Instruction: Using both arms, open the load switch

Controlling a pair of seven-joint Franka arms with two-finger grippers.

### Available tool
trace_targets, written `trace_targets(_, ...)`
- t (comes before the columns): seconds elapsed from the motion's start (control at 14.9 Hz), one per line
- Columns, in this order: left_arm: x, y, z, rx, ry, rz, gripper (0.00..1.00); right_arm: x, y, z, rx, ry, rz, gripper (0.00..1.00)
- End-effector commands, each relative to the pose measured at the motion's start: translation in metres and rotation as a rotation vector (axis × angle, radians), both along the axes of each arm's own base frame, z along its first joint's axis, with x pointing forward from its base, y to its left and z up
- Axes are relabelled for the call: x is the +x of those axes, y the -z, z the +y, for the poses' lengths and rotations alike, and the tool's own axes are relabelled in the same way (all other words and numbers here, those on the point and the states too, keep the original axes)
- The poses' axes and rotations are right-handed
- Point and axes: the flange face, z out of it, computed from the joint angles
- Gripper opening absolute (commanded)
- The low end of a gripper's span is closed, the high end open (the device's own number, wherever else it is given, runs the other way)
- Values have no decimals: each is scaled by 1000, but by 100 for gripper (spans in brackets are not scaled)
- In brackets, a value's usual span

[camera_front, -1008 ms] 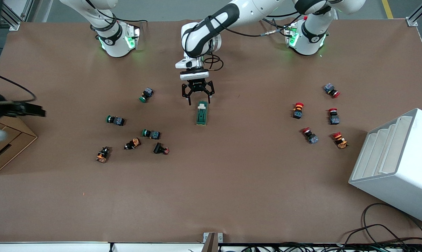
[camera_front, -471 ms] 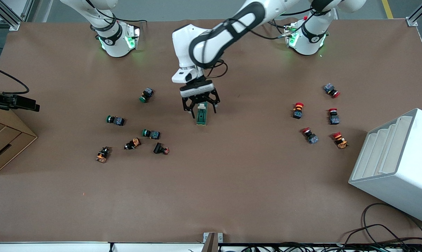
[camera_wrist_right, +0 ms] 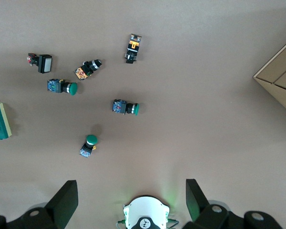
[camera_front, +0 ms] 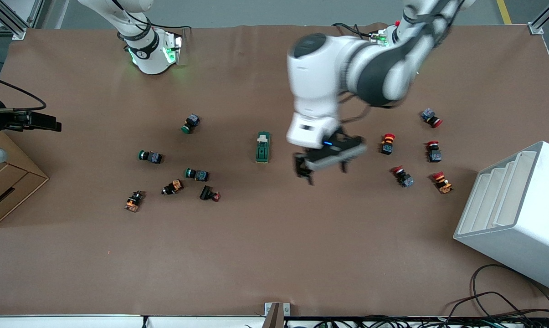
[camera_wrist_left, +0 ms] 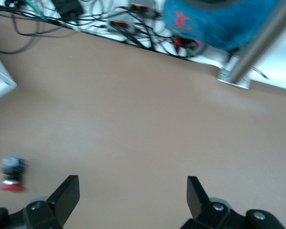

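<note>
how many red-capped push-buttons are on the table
5, all clustered toward the left arm's end of the table: one farthest from the front camera, two in a middle row, and two nearest. Others could be hidden under the left arm.

My left gripper [camera_front: 322, 171] has swung off the load switch [camera_front: 263, 147], where it stood half a second ago, jaws astride the block's 12 o'clock end. It now hangs with fingers spread over bare table at the switch's 4 o'clock.
</note>
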Motion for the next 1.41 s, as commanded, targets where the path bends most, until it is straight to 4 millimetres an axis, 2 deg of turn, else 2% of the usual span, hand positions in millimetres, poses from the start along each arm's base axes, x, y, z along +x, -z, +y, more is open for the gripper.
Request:
trace_targets(0.0, 18, -41, 71, 8, 22, 103, 100, -6, -7, 2, 39, -19, -2, 100)
trace_targets(0.07, 22, -51, 93, 11, 14, 132, 100, -6, -10, 18, 34, -45, -13, 100)
trace_targets(0.2, 31, -67, 140, 14, -21, 178, 100, -11, -20, 18, 8, -31, -53, 100)
trace_targets(0.34, 36, -88, 178, -1, 22, 208, 100, -26, -20, 18, 2, -28, -71, 100)
trace_targets(0.47, 34, -112, 219, 0, 101, 221, 100, -41, -24, 16, 4, -26, -82, 100)
trace_targets(0.54, 31, -116, 237, 10, 121, 258, 100, -46, -27, 16, 3, -26, -84, 100)
trace_targets(0.67, 20, -141, 271, 4, 164, 278, 100, -51, -33, 14, -2, -26, -93, 100)
trace_targets(0.81, 10, -156, 303, -45, 198, 302, 100, -62, -51, 16, -1, -31, -119, 100)
trace_targets(1.01, -5, -167, 334, -67, 230, 349, 100, -87, -83, 13, 1, -27, -162, 100)
trace_targets(1.14, -13, -177, 352, -47, 282, 353, 100, -96, -93, 12, 2, -24, -174, 100)
trace_targets(1.21, -18, -179, 357, -43, 297, 360, 100, -97, -95, 11, 2, -22, -179, 100)
trace_targets(1.34, -29, -182, 353, -31, 356, 388, 100, -95, -92, 12, 1, -25, -176, 100)
